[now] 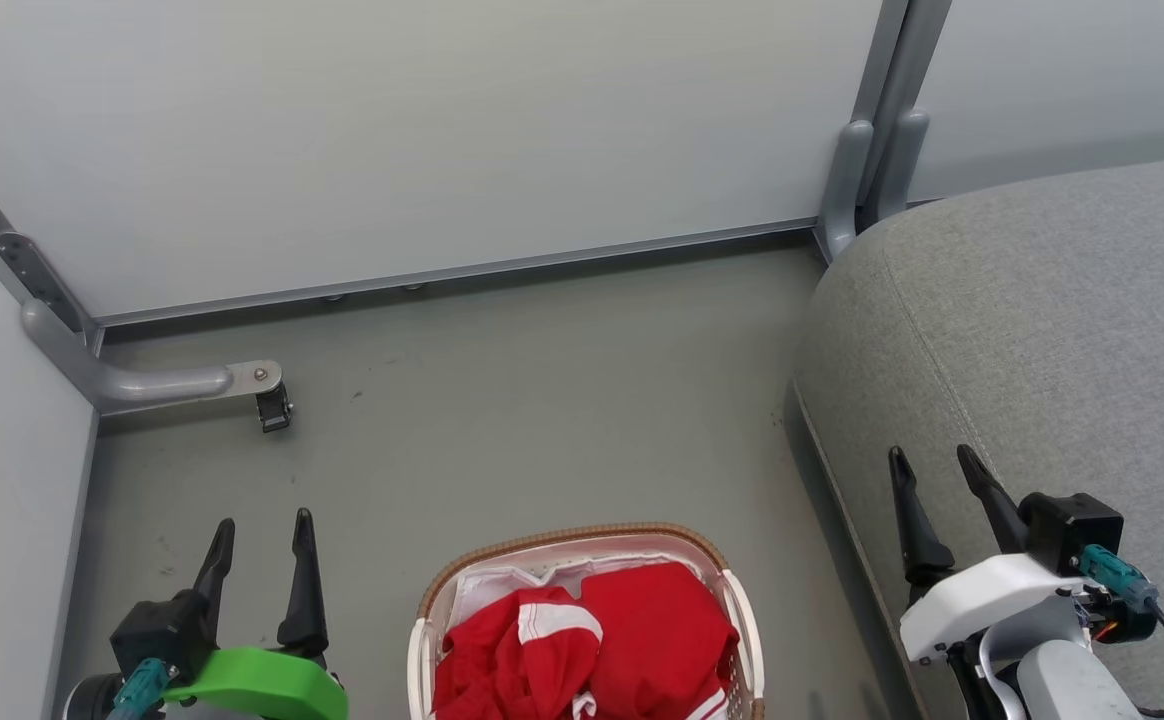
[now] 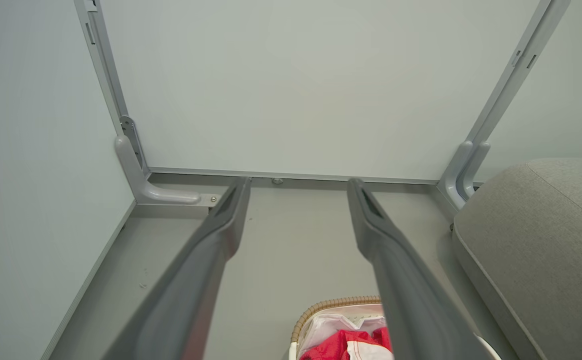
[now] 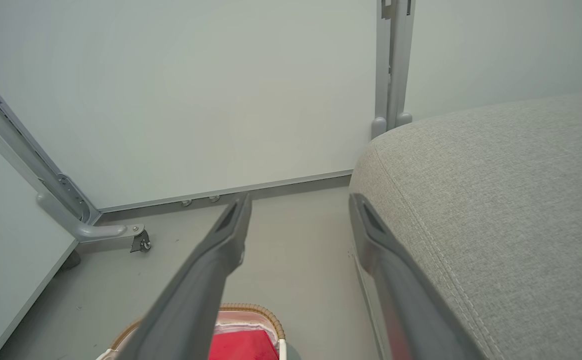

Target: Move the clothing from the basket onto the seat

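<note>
Lying crumpled in the near basket, the clothing sat left of the seat; the left gripper and right gripper both gaped wide, holding nothing.

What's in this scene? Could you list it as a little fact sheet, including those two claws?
Basket: oval white plastic laundry basket, brown woven-look rim, on the floor
Clothing: bright-red fabric garments with white stripes, bunched inside it
Seat: large grey upholstered sofa cushion, right of basket
Left gripper: open, holding nothing
Right gripper: open, holding nothing
</note>
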You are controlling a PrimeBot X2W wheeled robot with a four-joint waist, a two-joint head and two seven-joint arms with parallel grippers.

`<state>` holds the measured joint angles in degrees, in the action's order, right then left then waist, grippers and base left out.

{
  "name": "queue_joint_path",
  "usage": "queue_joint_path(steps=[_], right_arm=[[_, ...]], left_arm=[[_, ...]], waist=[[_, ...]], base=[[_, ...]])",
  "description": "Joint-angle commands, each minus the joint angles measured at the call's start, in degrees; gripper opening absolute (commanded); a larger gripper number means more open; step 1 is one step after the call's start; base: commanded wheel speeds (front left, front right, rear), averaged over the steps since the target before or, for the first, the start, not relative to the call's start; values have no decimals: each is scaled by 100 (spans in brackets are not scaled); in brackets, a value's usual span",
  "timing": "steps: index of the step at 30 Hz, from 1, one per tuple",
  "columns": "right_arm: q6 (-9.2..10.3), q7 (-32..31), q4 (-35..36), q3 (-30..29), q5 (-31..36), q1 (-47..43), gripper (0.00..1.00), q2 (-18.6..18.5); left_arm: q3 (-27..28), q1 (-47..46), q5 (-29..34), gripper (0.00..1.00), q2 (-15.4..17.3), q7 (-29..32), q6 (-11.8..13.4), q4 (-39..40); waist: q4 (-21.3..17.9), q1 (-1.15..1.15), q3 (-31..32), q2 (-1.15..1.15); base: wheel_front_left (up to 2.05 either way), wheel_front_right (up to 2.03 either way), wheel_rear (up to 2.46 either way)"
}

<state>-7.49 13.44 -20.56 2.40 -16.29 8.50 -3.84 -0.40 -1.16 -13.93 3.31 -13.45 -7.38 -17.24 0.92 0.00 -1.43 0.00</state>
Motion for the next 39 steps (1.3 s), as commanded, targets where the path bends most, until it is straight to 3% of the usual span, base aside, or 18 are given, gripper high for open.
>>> queue_joint_path(steps=[1, 18, 39], right_arm=[[0, 55, 36, -16, 140, -67, 100, 6], [0, 182, 16, -48, 658, -50, 100, 66], [1, 175, 582, 255, 427, 677, 100, 79]], left_arm=[[-9, 48, 111, 100, 4, -50, -17, 41], [-163, 80, 524, 100, -37, -172, -20, 84], [-845, -767, 435, 100, -36, -168, -20, -628]], waist=[[-1, 0, -1, 0], [-34, 0, -162, 0], [-505, 0, -1581, 0]], base=[[0, 0, 0], [0, 0, 0], [0, 0, 0]])
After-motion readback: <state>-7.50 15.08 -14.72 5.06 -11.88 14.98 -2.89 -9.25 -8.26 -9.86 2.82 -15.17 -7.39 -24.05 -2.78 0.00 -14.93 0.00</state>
